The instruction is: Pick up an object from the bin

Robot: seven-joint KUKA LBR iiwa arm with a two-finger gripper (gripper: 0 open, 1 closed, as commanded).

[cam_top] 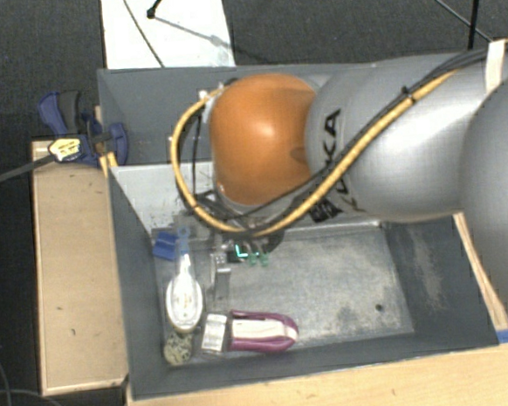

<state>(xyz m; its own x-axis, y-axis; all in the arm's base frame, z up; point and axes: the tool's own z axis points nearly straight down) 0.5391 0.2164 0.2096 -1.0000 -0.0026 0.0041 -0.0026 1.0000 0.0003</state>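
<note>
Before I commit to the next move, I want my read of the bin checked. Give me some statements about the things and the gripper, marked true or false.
1. The purple and white object lies on the bin floor near the lower wall in the view. True.
2. The things are spread over the right half of the floor. False: they cluster at the left.
3. The gripper holds the purple and white object. False: it lies apart, below the gripper.
4. A blue thing lies above the white oval thing in the view. True.
</note>
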